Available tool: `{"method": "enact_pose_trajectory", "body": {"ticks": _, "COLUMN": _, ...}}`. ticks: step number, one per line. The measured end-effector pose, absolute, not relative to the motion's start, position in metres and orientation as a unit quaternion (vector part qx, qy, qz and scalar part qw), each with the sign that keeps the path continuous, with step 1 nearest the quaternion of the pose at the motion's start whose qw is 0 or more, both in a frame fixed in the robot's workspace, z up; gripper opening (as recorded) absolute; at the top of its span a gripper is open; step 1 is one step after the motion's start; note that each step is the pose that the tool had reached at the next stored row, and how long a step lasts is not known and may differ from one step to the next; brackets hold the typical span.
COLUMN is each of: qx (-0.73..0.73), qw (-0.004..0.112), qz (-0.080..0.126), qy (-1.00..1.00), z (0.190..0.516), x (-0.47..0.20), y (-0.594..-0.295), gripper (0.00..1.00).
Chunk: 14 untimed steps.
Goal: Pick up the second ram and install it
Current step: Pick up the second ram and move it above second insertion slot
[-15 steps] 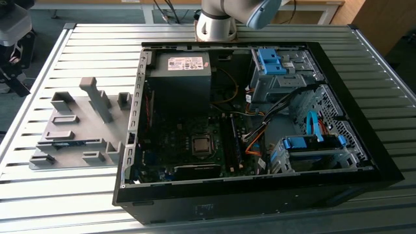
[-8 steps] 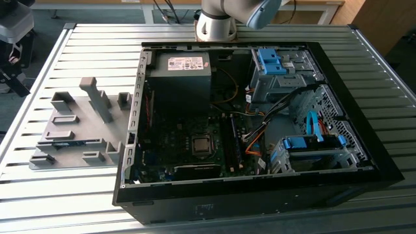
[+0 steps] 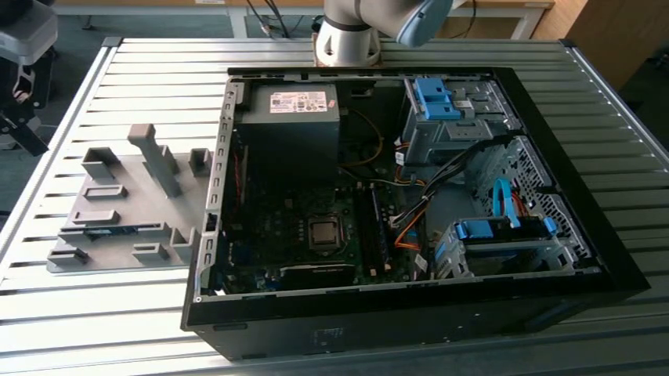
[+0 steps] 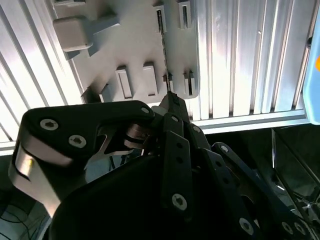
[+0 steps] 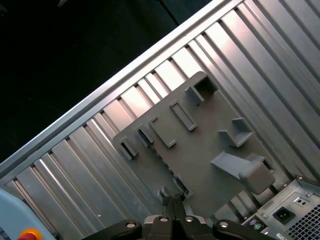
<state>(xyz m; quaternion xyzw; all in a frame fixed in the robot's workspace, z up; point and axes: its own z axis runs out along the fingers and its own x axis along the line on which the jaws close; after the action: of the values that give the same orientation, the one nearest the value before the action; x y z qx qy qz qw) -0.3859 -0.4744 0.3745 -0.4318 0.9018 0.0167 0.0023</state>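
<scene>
Slatted aluminium tabletop [image 3: 136, 70] carried, at the exterior view's left, a grey fixture plate [image 3: 125, 211] whose slotted blocks held the second ram [image 3: 115, 232] standing on its long edge near the plate's lower edge, probably so fingers could close on its flat faces from above. Right of it the open computer case [image 3: 585, 258] lay on its side with the motherboard [image 3: 293, 235] facing up, leaving the memory slots [image 3: 374, 227] reachable from overhead. In the first wrist view the gripper [image 5: 172, 204] hung high above the plate, well apart from the ram, its fingers drawn together with nothing between them.
</scene>
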Motion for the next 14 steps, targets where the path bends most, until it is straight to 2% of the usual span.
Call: {"method": "enact_pose_trajectory", "body": {"ticks": 14, "qx": -0.493, "qw": 0.001, "qz": 0.017, "qy": 0.870, "z": 0.3745, "x": -0.3859, "y": -0.4752, "gripper": 0.11}}
